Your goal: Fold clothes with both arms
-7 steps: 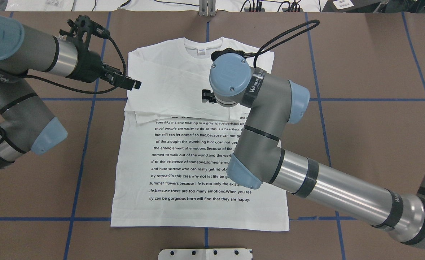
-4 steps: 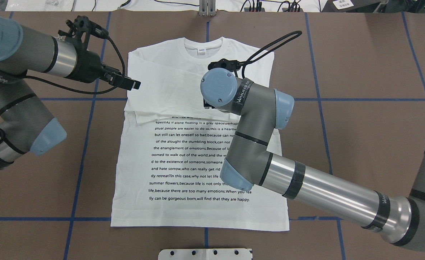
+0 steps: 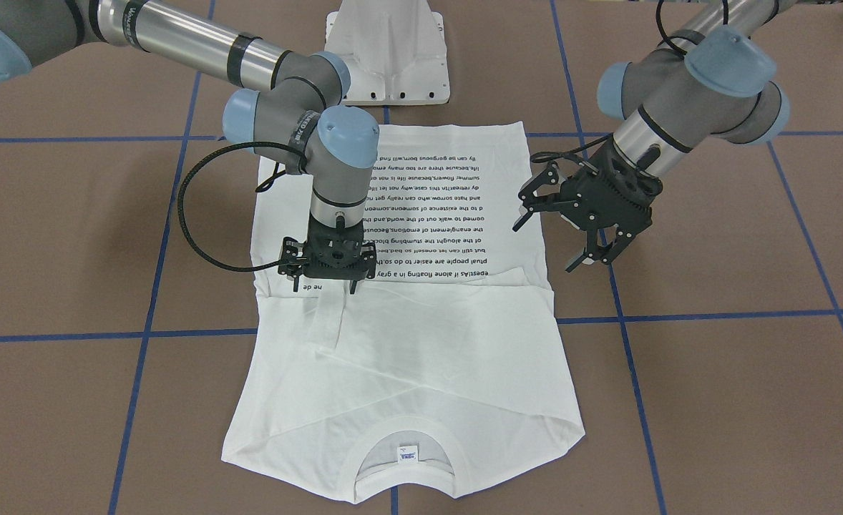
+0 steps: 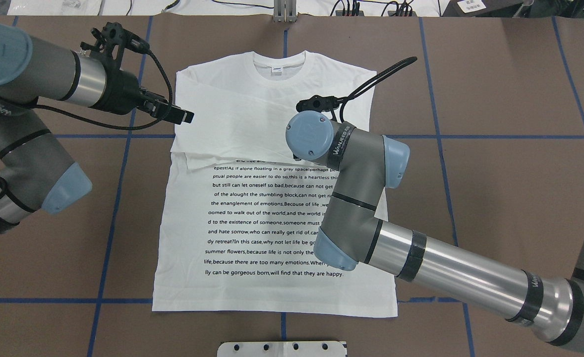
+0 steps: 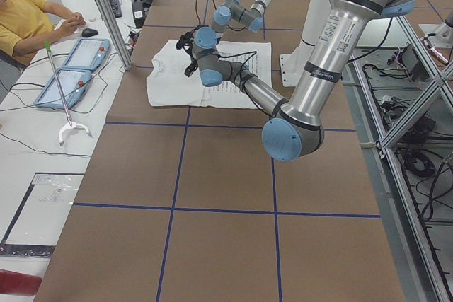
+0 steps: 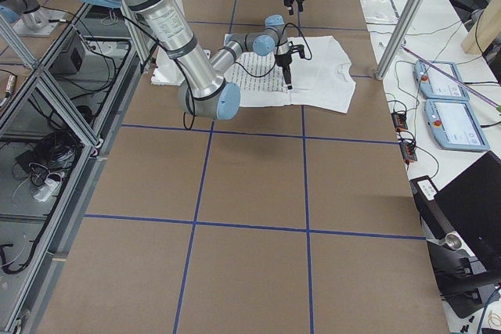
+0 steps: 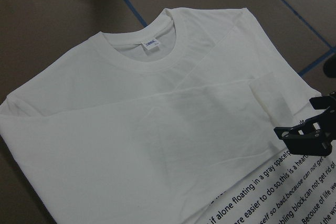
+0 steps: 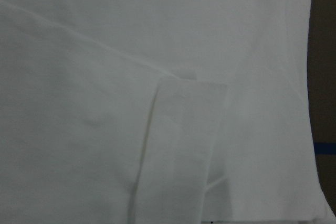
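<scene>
The white T-shirt (image 3: pixel 421 357) lies flat on the brown table, printed text facing up (image 4: pixel 272 223), collar and label (image 4: pixel 275 70) at the far end. Both long sleeves are folded across the chest. My right gripper (image 3: pixel 325 286) points straight down just above the folded sleeve's cuff (image 3: pixel 328 318), open with nothing between its fingers; its wrist view is filled by the white shirt, with that cuff (image 8: pixel 184 129) at the lower middle. In the overhead view the right wrist hides the gripper. My left gripper (image 3: pixel 547 247) hovers open beside the shirt's edge near the shoulder fold (image 4: pixel 183 116), holding nothing.
The white pedestal (image 3: pixel 389 54) stands at the shirt's hem end. Blue tape lines (image 4: pixel 123 163) cross the brown table (image 3: pixel 715 393). In the exterior left view a person (image 5: pixel 28 15) sits at a side bench with two tablets (image 5: pixel 71 68).
My right wrist has moved over the chest, first toward the shirt's left side, then back toward the printed text. The left arm and the shirt have stayed put.
</scene>
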